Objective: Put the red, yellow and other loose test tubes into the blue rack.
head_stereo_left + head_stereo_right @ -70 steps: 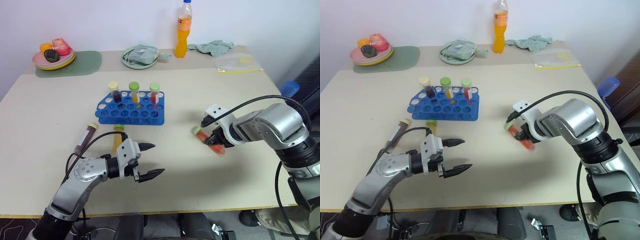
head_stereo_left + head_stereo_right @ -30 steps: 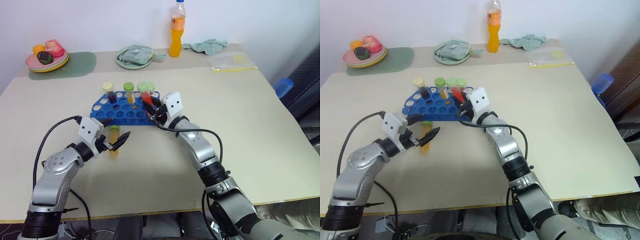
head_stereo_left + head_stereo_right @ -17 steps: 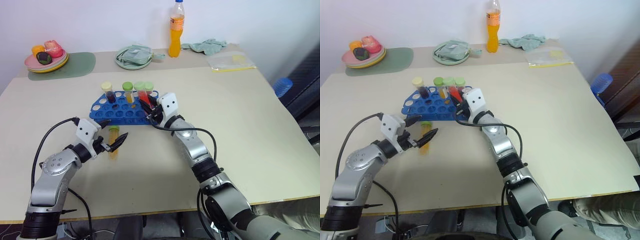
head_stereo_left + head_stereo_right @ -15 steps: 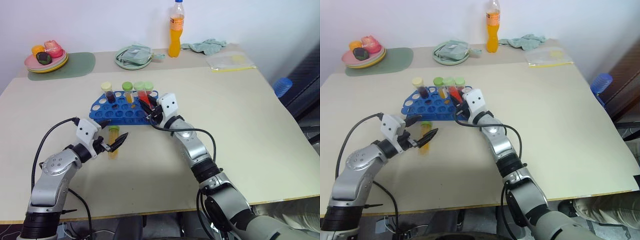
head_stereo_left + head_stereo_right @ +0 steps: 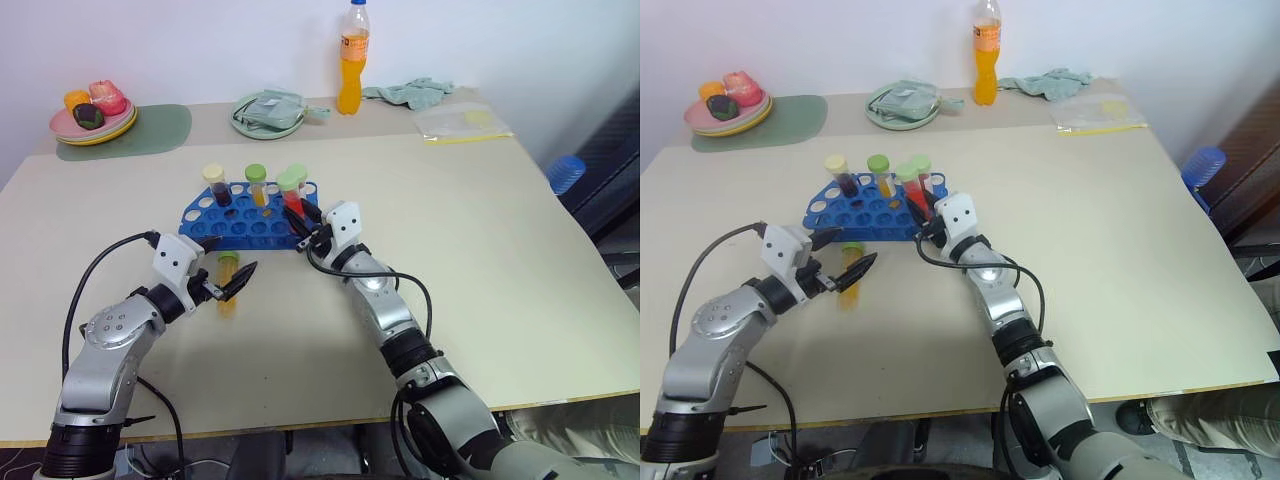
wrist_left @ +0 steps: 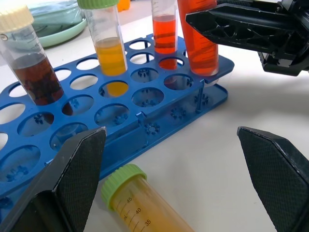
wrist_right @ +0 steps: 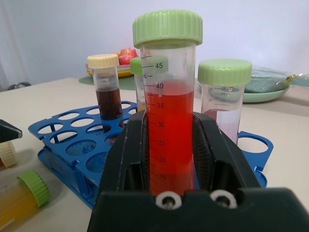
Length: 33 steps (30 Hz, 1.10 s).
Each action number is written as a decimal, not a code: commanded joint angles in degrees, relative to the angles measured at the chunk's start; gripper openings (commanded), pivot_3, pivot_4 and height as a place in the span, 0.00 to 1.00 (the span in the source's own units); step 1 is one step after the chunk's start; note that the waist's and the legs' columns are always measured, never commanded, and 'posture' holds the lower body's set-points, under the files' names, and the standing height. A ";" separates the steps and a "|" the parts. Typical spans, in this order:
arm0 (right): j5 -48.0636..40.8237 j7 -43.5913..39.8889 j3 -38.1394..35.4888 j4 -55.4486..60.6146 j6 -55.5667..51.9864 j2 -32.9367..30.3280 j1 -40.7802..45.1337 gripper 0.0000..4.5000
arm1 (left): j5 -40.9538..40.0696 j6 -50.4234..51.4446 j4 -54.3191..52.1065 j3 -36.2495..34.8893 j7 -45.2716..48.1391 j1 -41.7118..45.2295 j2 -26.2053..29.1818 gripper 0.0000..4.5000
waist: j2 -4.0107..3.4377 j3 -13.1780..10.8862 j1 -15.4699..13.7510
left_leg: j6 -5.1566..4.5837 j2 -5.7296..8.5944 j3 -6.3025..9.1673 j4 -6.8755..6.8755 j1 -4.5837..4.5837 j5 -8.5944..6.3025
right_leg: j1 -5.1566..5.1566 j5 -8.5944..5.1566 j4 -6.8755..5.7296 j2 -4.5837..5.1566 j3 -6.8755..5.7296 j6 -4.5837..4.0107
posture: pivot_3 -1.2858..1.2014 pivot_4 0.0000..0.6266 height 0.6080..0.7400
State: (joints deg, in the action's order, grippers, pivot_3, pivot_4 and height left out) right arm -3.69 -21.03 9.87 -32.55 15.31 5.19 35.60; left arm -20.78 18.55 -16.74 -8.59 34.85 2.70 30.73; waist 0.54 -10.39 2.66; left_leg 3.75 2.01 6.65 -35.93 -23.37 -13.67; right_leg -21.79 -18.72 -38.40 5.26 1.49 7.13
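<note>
The left gripper (image 5: 228, 268) hung just above the table (image 5: 500, 230), near the robot, with its two fingers spread wide and nothing between them. A yellow tube (image 5: 227, 280) with a green cap lay flat on the table right by those fingers, just in front of the rack (image 5: 245, 228).

A little farther on, the right gripper (image 5: 303, 228) was squeezed tight on a red tube (image 7: 168, 130) with a green cap. The tube stood almost straight up, and its bottom was down in a hole at the right front corner of the blue rack. Three more tubes stood in the back row of the rack: a dark one (image 5: 217, 186) with a cream cap, a yellow one (image 5: 257, 185), and another red one (image 6: 165, 33) close behind the held tube.

Far back on the table stood a bottle (image 5: 351, 62) of orange drink, a green plate (image 5: 266, 112), a cloth (image 5: 418, 93), and a plate of fruit (image 5: 93, 110) on a green mat (image 5: 150, 128).
</note>
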 commanded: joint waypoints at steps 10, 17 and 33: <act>-4.02 -2.98 -2.68 21.31 -10.25 -5.16 -4.73 0.94 | -2.35 3.97 -4.85 -3.86 -1.27 0.01 1.93 1.00 | 0.00 0.00 -0.24 | 0.00 0.00 0.07 -0.01 -0.01 0.00 | 0.01 0.00 0.00 0.01 0.01 0.00 | 0.52 0.24 1.00; -11.39 -14.48 -3.36 43.44 -30.53 -21.80 -12.56 0.94 | -5.10 18.79 -7.90 -5.25 -4.88 1.25 5.95 1.00 | -0.02 -0.01 -0.13 | -0.03 0.03 0.06 0.00 -0.01 -0.02 | 0.05 0.00 0.03 0.05 0.00 0.00 | 0.52 0.24 1.00; -23.88 -33.17 -4.28 59.57 -43.97 -40.49 -11.22 0.94 | -33.36 73.95 -5.83 4.77 -36.07 30.85 9.16 1.00 | 0.09 -0.06 -0.24 | -0.10 -0.02 0.12 -0.09 0.04 -0.05 | 0.20 -0.02 0.08 -0.05 -0.07 0.03 | 0.52 0.24 1.00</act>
State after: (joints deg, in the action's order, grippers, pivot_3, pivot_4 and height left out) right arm -25.02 -52.84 6.35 23.86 -27.57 -34.77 23.35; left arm -48.79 92.04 -23.23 -3.89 3.37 31.79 38.86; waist 0.63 -10.45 2.42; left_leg 3.66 1.99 6.81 -36.06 -23.33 -13.72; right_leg -21.55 -18.74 -38.29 5.22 1.42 7.16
